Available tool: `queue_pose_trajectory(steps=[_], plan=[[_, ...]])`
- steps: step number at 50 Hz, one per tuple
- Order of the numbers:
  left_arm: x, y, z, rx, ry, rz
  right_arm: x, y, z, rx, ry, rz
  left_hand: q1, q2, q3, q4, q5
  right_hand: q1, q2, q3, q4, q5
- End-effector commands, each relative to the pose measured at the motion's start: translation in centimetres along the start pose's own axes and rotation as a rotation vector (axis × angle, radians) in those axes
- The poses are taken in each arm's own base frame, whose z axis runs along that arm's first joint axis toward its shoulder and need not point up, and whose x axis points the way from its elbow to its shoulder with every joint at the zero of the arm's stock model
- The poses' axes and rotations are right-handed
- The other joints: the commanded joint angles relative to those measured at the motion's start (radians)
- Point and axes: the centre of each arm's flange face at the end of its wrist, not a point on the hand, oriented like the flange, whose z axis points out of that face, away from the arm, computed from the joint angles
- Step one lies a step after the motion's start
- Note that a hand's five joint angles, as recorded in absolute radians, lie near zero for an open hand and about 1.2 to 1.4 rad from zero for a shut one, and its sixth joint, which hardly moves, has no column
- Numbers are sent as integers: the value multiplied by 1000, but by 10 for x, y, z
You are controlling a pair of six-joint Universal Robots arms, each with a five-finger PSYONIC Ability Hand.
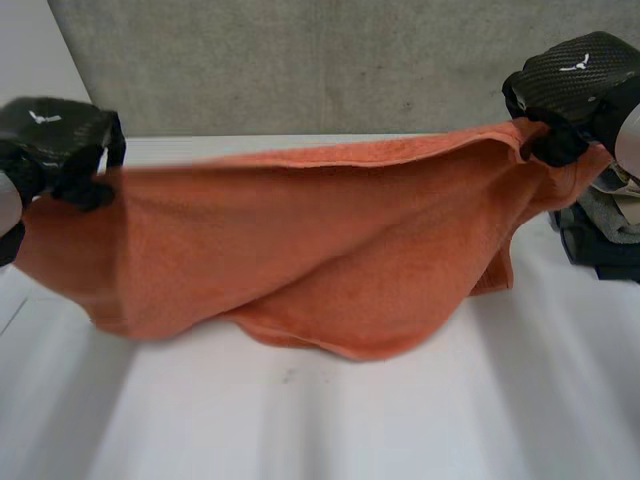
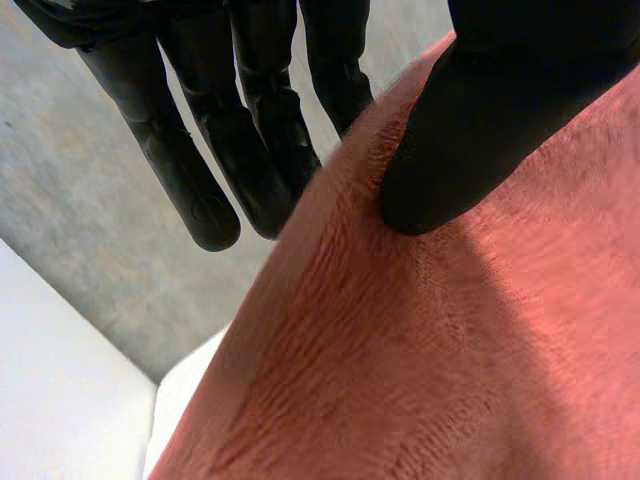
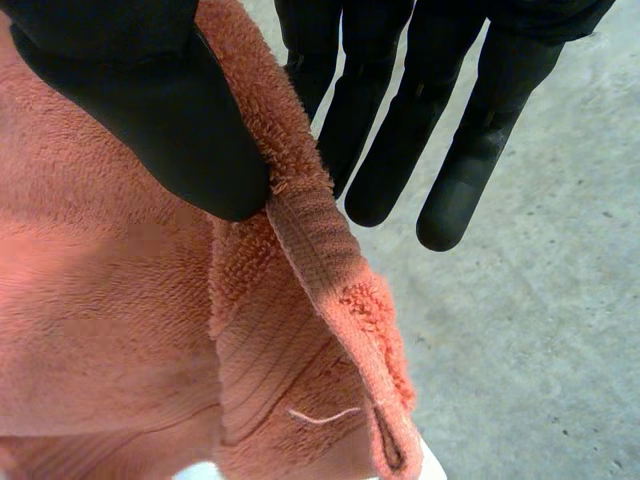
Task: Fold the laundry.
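The orange towel [image 1: 330, 240] hung stretched between the two hands, held up by its top edge so that this hem ran in a slightly sagging line from one hand to the other, higher at the right end. Its lower part drooped in loose folds, and the bottom edge hung in the air above the white worktop [image 1: 300, 410]. The left hand [image 1: 60, 140] held the towel's upper left corner, raised off the worktop. In the left wrist view its thumb [image 2: 450, 140] pressed into the terry cloth from the near side while its straight fingers [image 2: 200, 180] stood behind the edge — a pinch on the cloth. The right hand [image 1: 575, 85] held the upper right corner, a little higher than the other. The right wrist view showed its thumb [image 3: 170, 130] bearing on the banded hem, with the fingers [image 3: 400, 140] straight just behind the cloth, so the corner was nipped between them — below the pinch the hem folded over and hung down. Beside the right hand, at the worktop's right side, lay a heap of other laundry [image 1: 610, 225] in grey, beige and dark cloth, partly behind the towel's right end. Beyond the worktop rose a grey concrete surface [image 1: 300, 60].
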Motion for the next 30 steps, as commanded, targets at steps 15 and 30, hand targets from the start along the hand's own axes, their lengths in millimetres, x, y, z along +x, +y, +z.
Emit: queue_pose_trajectory(steps=[15, 30], plan=[[-51, -105, 114, 782, -293, 40, 36, -55, 115, 674, 562, 168, 240, 201, 207, 198, 232, 308, 228, 207, 197, 242], [-36, -52, 99, 558, -197, -46, 4, -21, 113, 567, 376, 128, 240, 201, 207, 198, 232, 308, 228, 207, 197, 242]])
